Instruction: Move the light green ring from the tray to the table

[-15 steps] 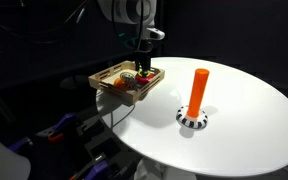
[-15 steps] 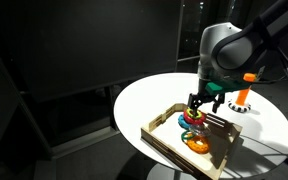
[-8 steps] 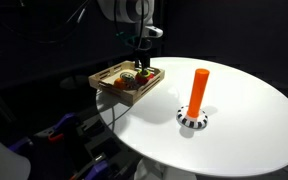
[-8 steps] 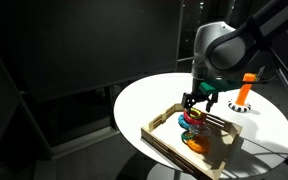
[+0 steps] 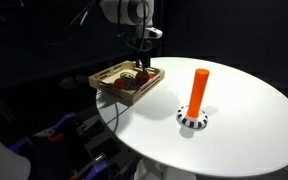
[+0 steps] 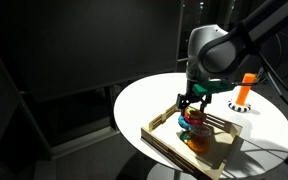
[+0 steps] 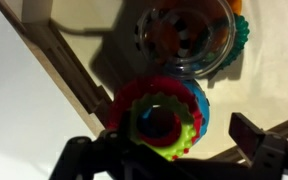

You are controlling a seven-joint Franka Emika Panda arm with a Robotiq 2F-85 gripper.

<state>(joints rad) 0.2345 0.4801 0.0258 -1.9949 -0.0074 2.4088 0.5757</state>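
Light-wood tray point(image 5: 109, 80) near edge of round white tabletop point(image 5: 244, 130), seen in both exterior views; dark room all around. Inside tray, small stack of toothed rings point(image 6: 194, 124), w/ light green ring point(image 7: 144, 122) on top, over red ring point(image 7: 122, 102) and blue ring point(image 7: 201, 110). Stack just beside a wooden tray wall point(image 7: 64, 60), per wrist view. Second cluster further along tray floor: orange and teal rings under a shiny, clear-looking round piece point(image 7: 189, 35), exact make-up hard to tell. Robot arm point(image 6: 212, 50) over tray, pointing straight down, w/ jaws just above ring stack. Jaws spread wide, one dark finger point(image 7: 84, 158) at each side of stack in wrist view, gripping nothing; contact w/ rings impossible to tell. Light green ring not lifted, resting on stack inside tray, none of it on bare tabletop. Orange peg point(image 5: 198, 90) upright on black-and-white striped round base point(image 5: 191, 121), standing on tabletop well apart from tray, approx. mid-surface. Faint shadow of tray on white surface below its near corner.
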